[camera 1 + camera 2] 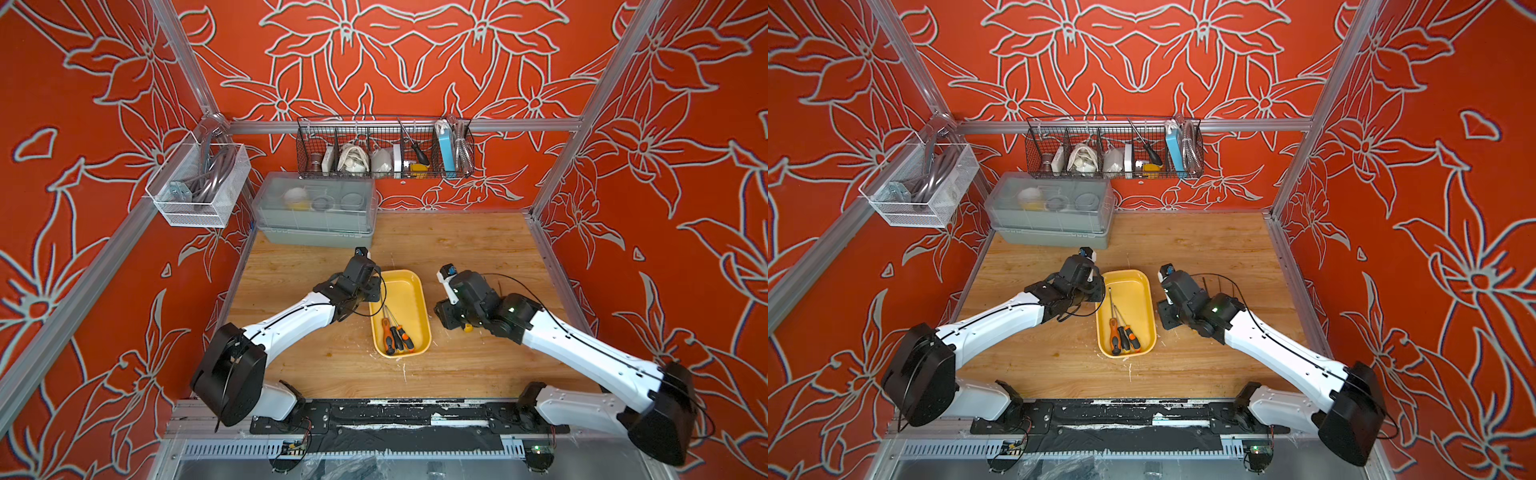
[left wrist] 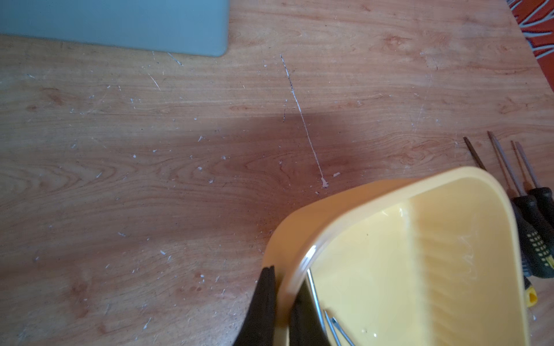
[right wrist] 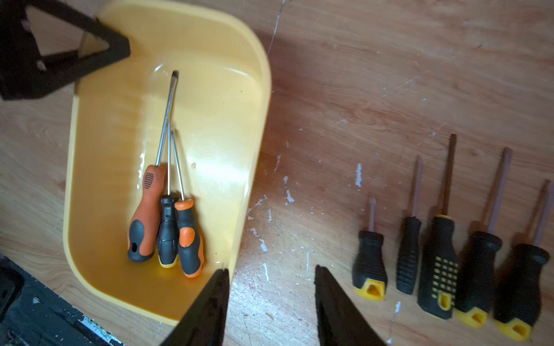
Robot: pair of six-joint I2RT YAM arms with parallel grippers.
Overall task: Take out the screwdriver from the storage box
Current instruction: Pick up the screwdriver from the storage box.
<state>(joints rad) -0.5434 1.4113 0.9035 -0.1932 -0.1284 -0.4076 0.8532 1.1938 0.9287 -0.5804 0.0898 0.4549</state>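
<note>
Screwdrivers [image 3: 168, 230] (three) inside yellow storage box [image 3: 120, 119]

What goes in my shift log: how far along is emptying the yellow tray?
Done: five black-handled screwdrivers lie in a row on the wooden table. In hand: nothing; the right gripper hangs open and empty beside the shallow yellow plastic tray, whose rim the left gripper pinches. Left: three screwdrivers, two orange-handled, inside it.
</note>
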